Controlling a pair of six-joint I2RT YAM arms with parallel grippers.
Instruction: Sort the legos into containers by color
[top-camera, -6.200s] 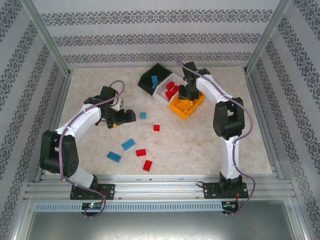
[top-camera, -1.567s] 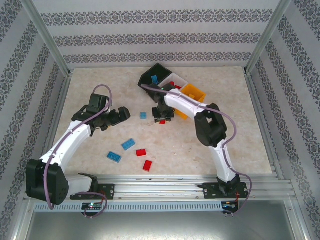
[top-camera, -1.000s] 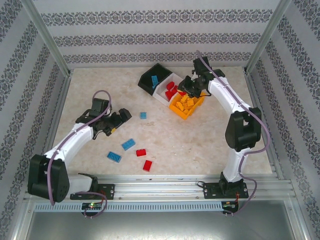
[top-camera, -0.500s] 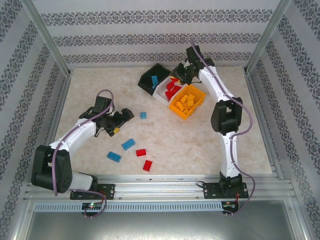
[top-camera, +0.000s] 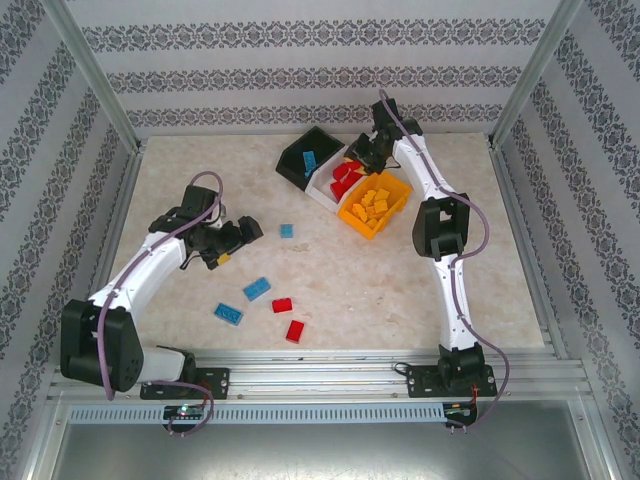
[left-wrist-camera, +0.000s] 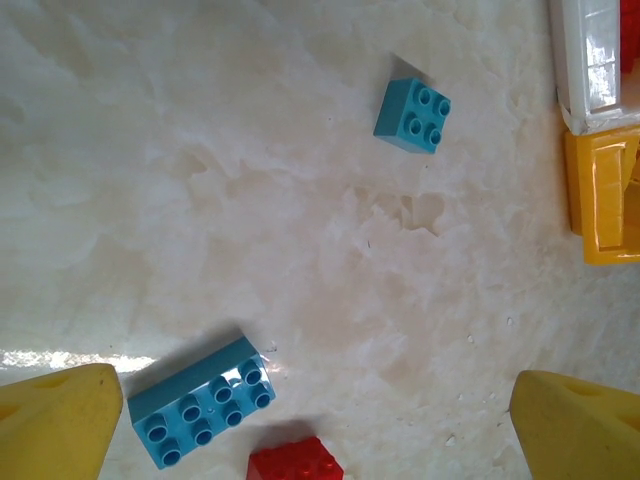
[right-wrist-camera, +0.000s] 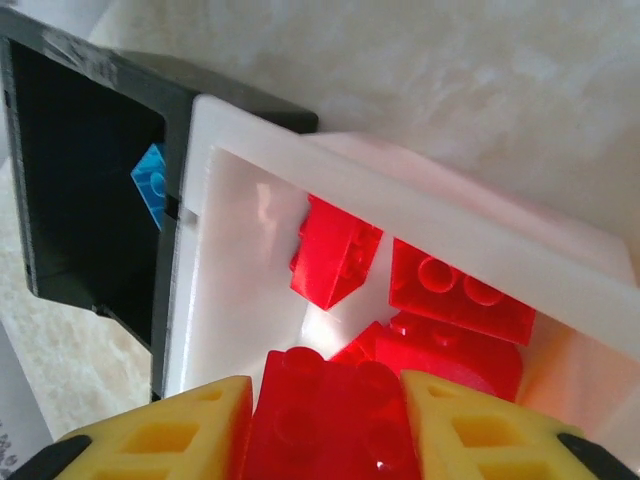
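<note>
Top external view: most of the sorting looks done. The orange bin (top-camera: 393, 211) at the far middle holds a heap of yellow bricks (top-camera: 375, 200), the white bin (top-camera: 322, 194) beside it holds several red bricks (top-camera: 342, 184), and the black bin (top-camera: 293, 166) on their left has one blue brick (top-camera: 309, 159) in it. Five pieces lie loose on the table (top-camera: 420, 300): a small blue brick (top-camera: 286, 230) near the middle, a long blue brick (top-camera: 257, 288) nearer, a third blue brick (top-camera: 228, 314) to its left, and two reds, the left red brick (top-camera: 282, 304) and the near red brick (top-camera: 295, 330). So I judge three blues and two reds are left, plus the one I carry.

My right gripper (top-camera: 361, 153) hangs over the far side of the white bin. The arm is stretched far from its base, elbow raised, wrist tipped down. In the right wrist view its yellow fingers (right-wrist-camera: 190, 430) sit against both sides of the held red brick (right-wrist-camera: 330, 425), right above the reds in the bin. It looks ready to drop.

My left gripper (top-camera: 248, 232) is well above the table, left of the small blue brick and pointing right toward it, the arm bent out from the near left. Its jaws are spread wide with nothing between them; the long blue brick lies just inside its left finger (left-wrist-camera: 55, 420).
</note>
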